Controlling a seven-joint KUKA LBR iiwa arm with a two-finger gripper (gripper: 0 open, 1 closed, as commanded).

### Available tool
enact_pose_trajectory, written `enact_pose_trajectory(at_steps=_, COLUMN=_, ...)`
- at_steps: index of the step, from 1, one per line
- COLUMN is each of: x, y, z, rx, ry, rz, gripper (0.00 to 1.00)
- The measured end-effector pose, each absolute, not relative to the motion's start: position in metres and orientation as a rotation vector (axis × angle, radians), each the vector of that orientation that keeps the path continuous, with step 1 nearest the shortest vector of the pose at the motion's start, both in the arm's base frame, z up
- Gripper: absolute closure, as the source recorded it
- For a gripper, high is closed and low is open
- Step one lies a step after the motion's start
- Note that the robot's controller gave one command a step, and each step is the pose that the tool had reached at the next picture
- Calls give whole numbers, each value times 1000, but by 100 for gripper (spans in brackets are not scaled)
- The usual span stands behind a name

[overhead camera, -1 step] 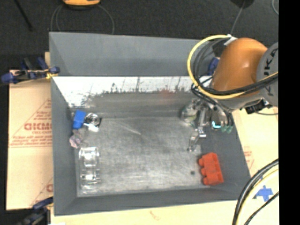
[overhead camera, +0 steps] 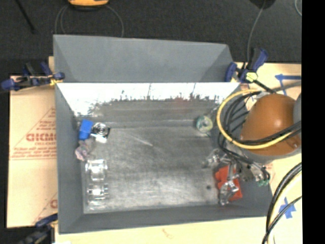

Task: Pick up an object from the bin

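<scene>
The grey metal bin (overhead camera: 152, 207) is taking up most of the camera view, its floor lying largely bare through the middle. The arm is reaching in from the right under a rounded orange-brown cover (overhead camera: 269, 118). Yellow and black cables (overhead camera: 238, 142) are looping round the cover and hiding the bin's right wall behind them.

Below the cover, the gripper (overhead camera: 229, 188) is hanging low over the near right corner of the bin. Its metal parts are crowding together there, so I cannot tell whether it is released or clenched. A red piece (overhead camera: 222, 177) is showing right against those parts in that same corner. Its outline is partly covered, and it is hard to say whether it is lying on the floor or sitting within the gripper.

Well apart, along the left wall, a clear plastic piece (overhead camera: 96, 179) is lying lengthwise and barely standing out from the grey floor. Beyond it a small pale lilac crumpled thing (overhead camera: 81, 151) is resting. Farther back a blue block (overhead camera: 85, 129) is sitting just beside a shiny round metal thing (overhead camera: 101, 131). Near the far wall, close to the cables, a small greenish round thing (overhead camera: 204, 124) is lying alone, its shape too blurred to name.
</scene>
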State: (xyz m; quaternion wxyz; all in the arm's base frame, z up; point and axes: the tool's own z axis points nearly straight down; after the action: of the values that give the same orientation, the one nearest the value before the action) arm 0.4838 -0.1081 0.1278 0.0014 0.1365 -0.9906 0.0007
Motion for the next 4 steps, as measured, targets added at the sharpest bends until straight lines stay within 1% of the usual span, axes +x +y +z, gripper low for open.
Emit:
enact_pose_trajectory(at_steps=1, x=485, y=-144, z=77, rx=784, ry=-3067, rz=-21, gripper=0)
enact_pose_trajectory(at_steps=2, x=493, y=-149, z=108, rx=753, ry=-3058, rz=3, gripper=0)
enact_pose_trajectory(at_steps=3, x=509, y=-150, z=74, rx=962, ry=-2991, rz=-34, gripper=0)
enact_pose_trajectory(at_steps=4, x=510, y=-150, z=74, rx=968, ry=-2995, rz=-28, gripper=100)
